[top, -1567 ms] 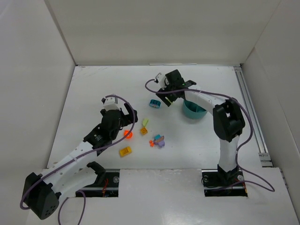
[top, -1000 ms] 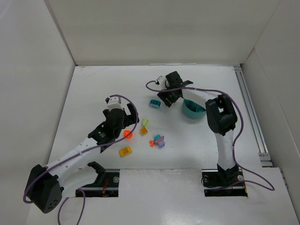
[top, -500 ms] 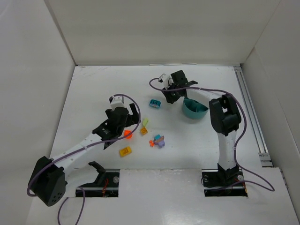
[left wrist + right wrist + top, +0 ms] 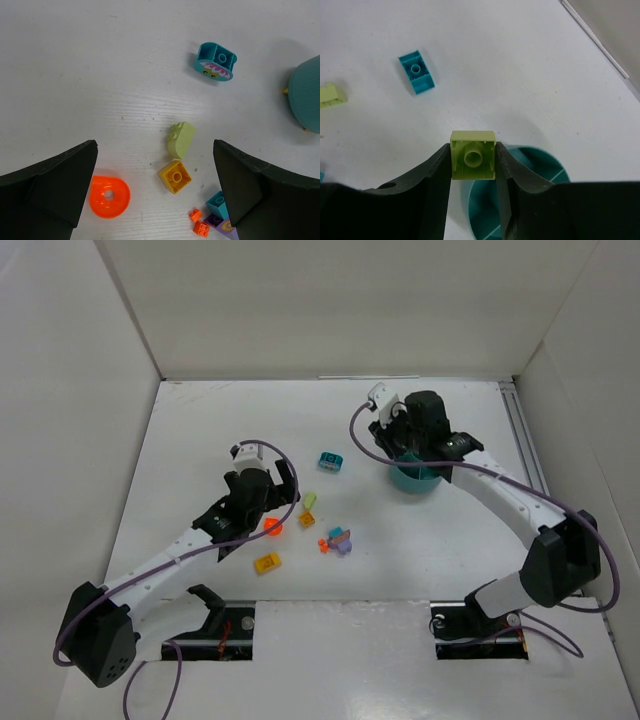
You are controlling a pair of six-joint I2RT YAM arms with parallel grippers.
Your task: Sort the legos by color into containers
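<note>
We are viewing a white table (image 4: 200, 430) that is lying between plain white walls (image 4: 330, 310). A metal rail (image 4: 535, 480) is running along the table edge to the right of the teal bowl (image 4: 415, 480).

Well to the left of the bowl, the left gripper (image 4: 154, 160) is hovering with its jaws spread wide and nothing between them. An orange-red ring (image 4: 109, 196) is lying below its left finger. A yellow-orange brick (image 4: 267, 562) is lying farthest from the bowl, toward the near edge.

Closer to the bowl, a curved yellow-green brick (image 4: 181, 139) is lying just beside a small yellow-orange brick (image 4: 175, 176). A cluster of teal, purple and orange-red bricks (image 4: 340, 538) is lying near and to the left of the bowl. A teal brick with a flower print (image 4: 216, 61) is lying alone, just left of the bowl.

The right gripper (image 4: 473, 150) is clamping a square yellow-green brick (image 4: 473, 161) hollow side up, directly over the bowl's rim (image 4: 547, 160). The bowl's inner dividers are showing below it.

Compared with half a second ago, the right gripper is now standing over the bowl instead of left of its rim. The right arm's elbow is now swung out well to the right of the bowl. The left arm and the loose bricks are showing no visible shift.
</note>
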